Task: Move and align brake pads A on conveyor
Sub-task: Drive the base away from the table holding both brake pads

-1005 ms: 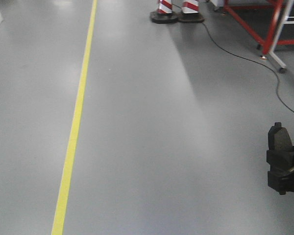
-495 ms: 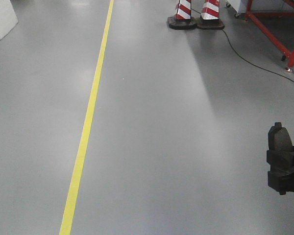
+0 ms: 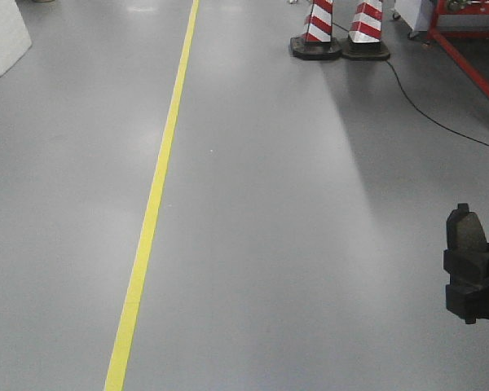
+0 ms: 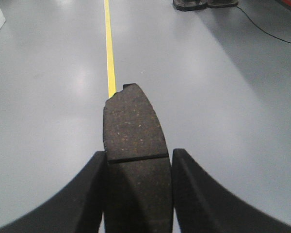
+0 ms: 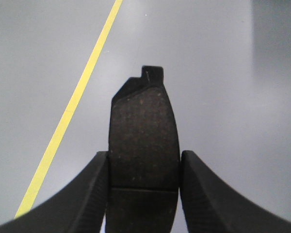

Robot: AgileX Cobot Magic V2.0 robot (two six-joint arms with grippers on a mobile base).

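Two brake pads ride in the air over a grey workshop floor [image 3: 269, 244], with no bench and no conveyor in any view. The left pincer [image 4: 138, 162] is closed to the width of one brake pad [image 4: 133, 126], its two dark fingers pressing the pad's long edges near the thin groove, so the rough friction face points at the wrist camera and the upper half stands free above the fingertips. The right pincer [image 5: 144, 162] grips a second brake pad [image 5: 143, 121] the same way, narrowed onto its sides, with a small tab at the top of the pad. The front view shows what appears to be this right-hand pair at the lower right edge of the frame, pad upright. Holding each pad by its edges probably leaves the upper end free to be set down flat and squared later. A yellow line [image 3: 151, 220] runs up the left half of the frame, and striped cones [image 3: 319, 28], a black cable [image 3: 424, 114] and a red frame [image 3: 464, 49] sit at the upper right. Judging by the open floor, this is the carry, with placing and aligning not yet begun.
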